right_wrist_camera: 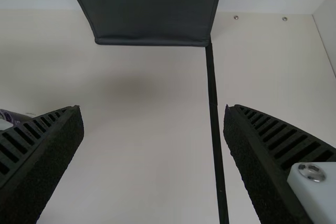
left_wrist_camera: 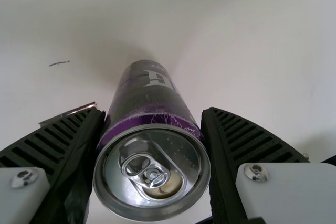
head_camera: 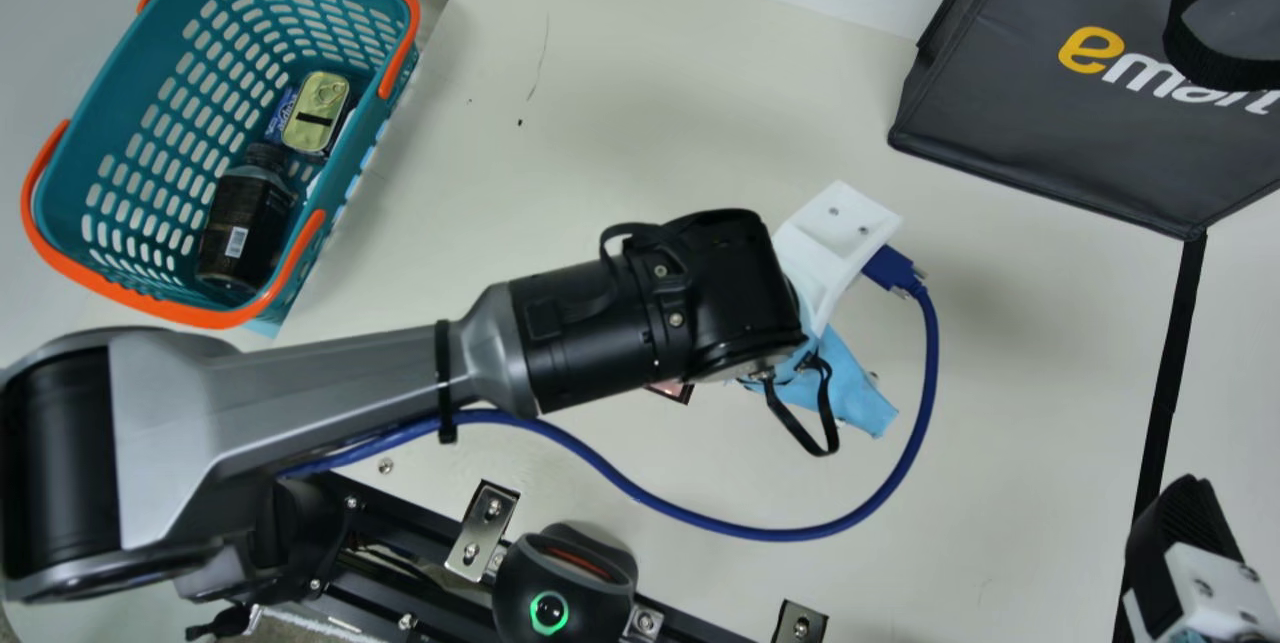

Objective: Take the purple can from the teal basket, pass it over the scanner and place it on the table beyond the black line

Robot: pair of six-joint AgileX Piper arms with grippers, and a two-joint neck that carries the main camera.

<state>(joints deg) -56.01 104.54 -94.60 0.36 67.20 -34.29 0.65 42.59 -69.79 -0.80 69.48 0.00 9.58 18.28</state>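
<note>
Presently holding one can [left_wrist_camera: 149,111] in the left gripper [head_camera: 832,238], nothing in the widely parted right gripper [head_camera: 1188,533]. Also see one bottle [head_camera: 240,223] and one tin [head_camera: 318,101] inside one basket [head_camera: 140,93].

In the main view, the bench [head_camera: 700,103] is lit softly and fairly evenly, and pale sheen is caught on the grey left arm [head_camera: 340,378]. Faint, soft-edged shadows are cast beside the teal basket [head_camera: 140,83]. A green ring is lit on the black device [head_camera: 590,588]. In the left wrist view, glints are thrown by the purple can's [left_wrist_camera: 147,103] metal lid [left_wrist_camera: 194,163]. In the right wrist view, a diffuse shadow is spread below the dark bag [right_wrist_camera: 152,14].
</note>
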